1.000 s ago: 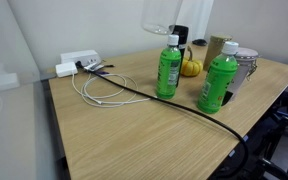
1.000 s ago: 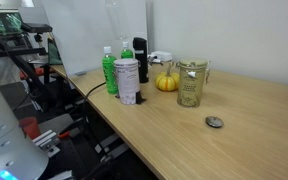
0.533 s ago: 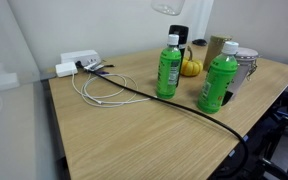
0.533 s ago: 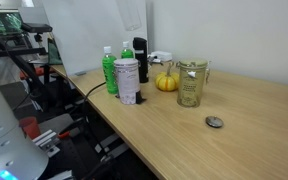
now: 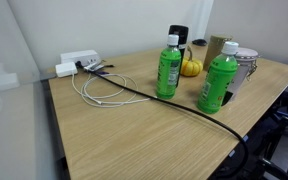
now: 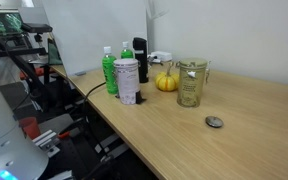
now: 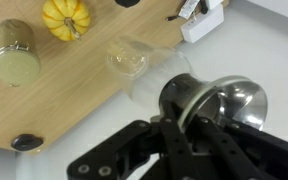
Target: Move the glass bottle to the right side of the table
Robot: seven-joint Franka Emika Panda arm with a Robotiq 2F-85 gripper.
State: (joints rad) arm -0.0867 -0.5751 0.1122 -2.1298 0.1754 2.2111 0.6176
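In the wrist view my gripper (image 7: pixel 184 128) is shut on the glass bottle's dark metallic collar (image 7: pixel 216 100). The clear body hangs down from it, its base (image 7: pixel 130 58) high above the table (image 7: pixel 74 95). The bottle hangs over the table's edge, near the white power strip (image 7: pixel 199 20). In both exterior views the gripper is out of frame. Only a faint glassy bit at the top edge (image 6: pixel 155 10) may be the bottle's bottom. The light wood table (image 5: pixel 134 135) also shows in an exterior view (image 6: pixel 249 125).
Two green bottles (image 5: pixel 168 68) (image 5: pixel 220 82), a small pumpkin (image 5: pixel 190 68) (image 7: pixel 64 15), a lidded jar (image 6: pixel 191 83) (image 7: pixel 14 58) and a black bottle (image 6: pixel 140 58) stand grouped. A dark cap (image 6: pixel 214 122) lies apart. A power strip (image 5: pixel 79 62) and cables (image 5: pixel 104 92) lie at one end.
The glass bottle has risen: its lower body showed at the top of both exterior views a second ago and has now gone up almost wholly out of frame.
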